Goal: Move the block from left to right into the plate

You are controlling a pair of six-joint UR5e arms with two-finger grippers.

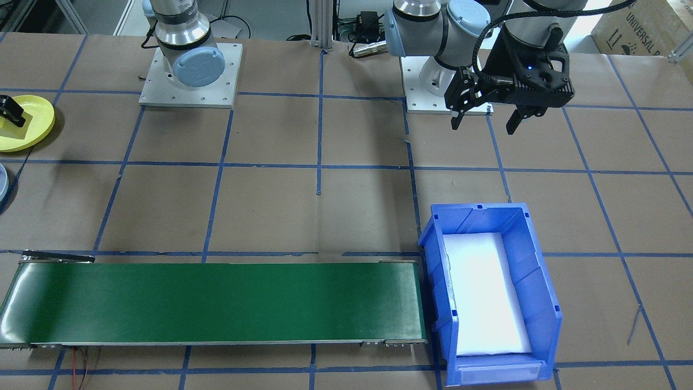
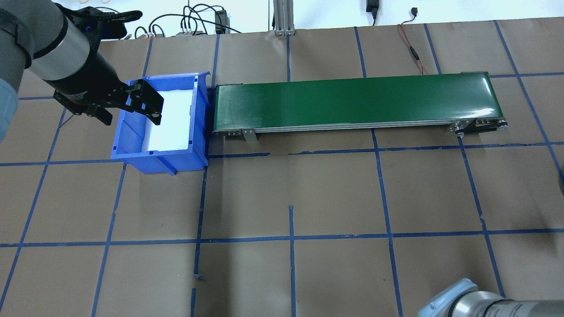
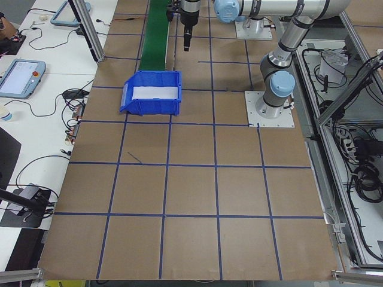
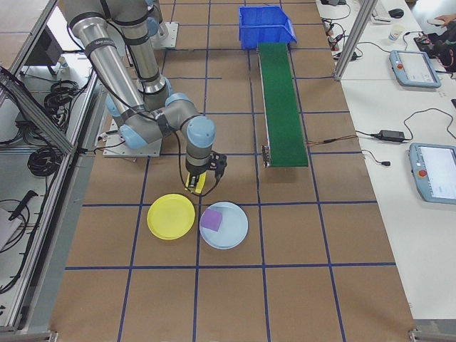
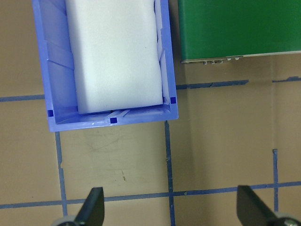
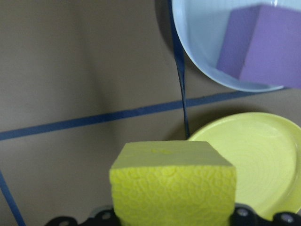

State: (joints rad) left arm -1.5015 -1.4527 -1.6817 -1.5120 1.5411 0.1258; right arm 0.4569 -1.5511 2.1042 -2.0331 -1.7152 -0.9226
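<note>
My right gripper (image 4: 201,177) is shut on a yellow-green foam block (image 6: 171,181). It holds the block in the air by the rim of the yellow plate (image 4: 171,216), and in the front-facing view the block (image 1: 16,130) overlaps the plate (image 1: 40,116). The right wrist view shows the plate (image 6: 258,160) just beyond and to the right of the block. My left gripper (image 1: 484,125) hangs open with nothing in it, close to its base; the left wrist view has its fingers (image 5: 94,209) spread wide over bare table short of the blue bin (image 5: 108,120).
A light blue plate (image 4: 231,231) with a purple block (image 4: 211,220) lies beside the yellow plate. A green conveyor belt (image 1: 216,303) runs along the table's far side. At its end stands the blue bin (image 1: 533,287) with white foam inside.
</note>
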